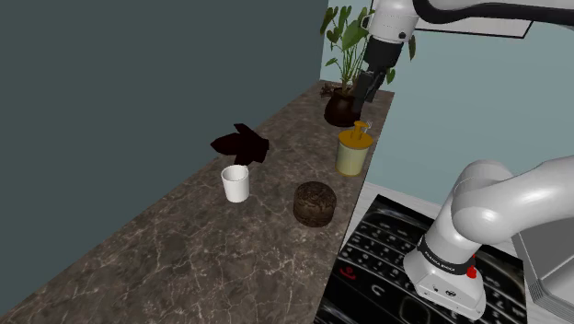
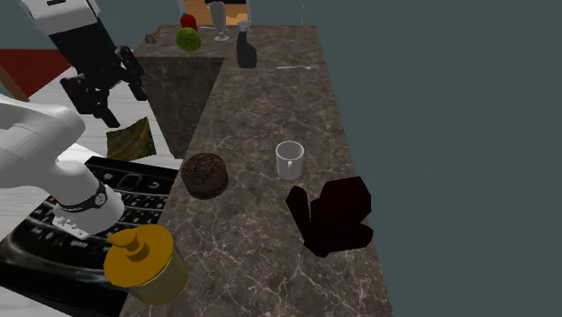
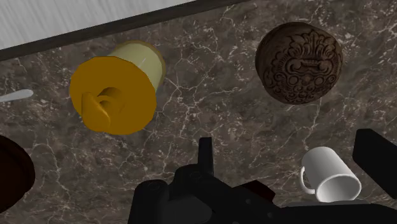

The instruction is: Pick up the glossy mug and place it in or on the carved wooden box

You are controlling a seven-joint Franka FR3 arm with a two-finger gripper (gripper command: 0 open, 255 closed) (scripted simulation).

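Dark marbled counter (image 1: 166,248) runs up the shoulder view toward a teal wall. The white arm (image 1: 515,198) rises from lower right of that view and reaches over the far end of the counter. A black keypad-patterned mat lies on the floor beside the counter, under the arm's base. A leafy plant (image 1: 345,55) in a dark pot stands at the far end. A dark, crumpled-looking object (image 2: 331,214) lies near the wall side; I can't tell what it is.

The hand (image 3: 289,143) hangs well above the counter, up by the plant in the shoulder view. Its fingers stand apart with nothing between them touching.

A pale jar with a yellow knobbed lid (image 3: 114,95) stands upright near the counter edge. The carved box (image 3: 299,62) is round, dark brown, lid on, ornate relief on top, on the counter between jar and mug and apart from both.

The mug (image 1: 235,183) is white, upright, open end up, empty. It rests on the counter just beside the dark object and near the box, not touching it. In the wrist view it sits far below the open fingers, handle (image 3: 306,179) showing.
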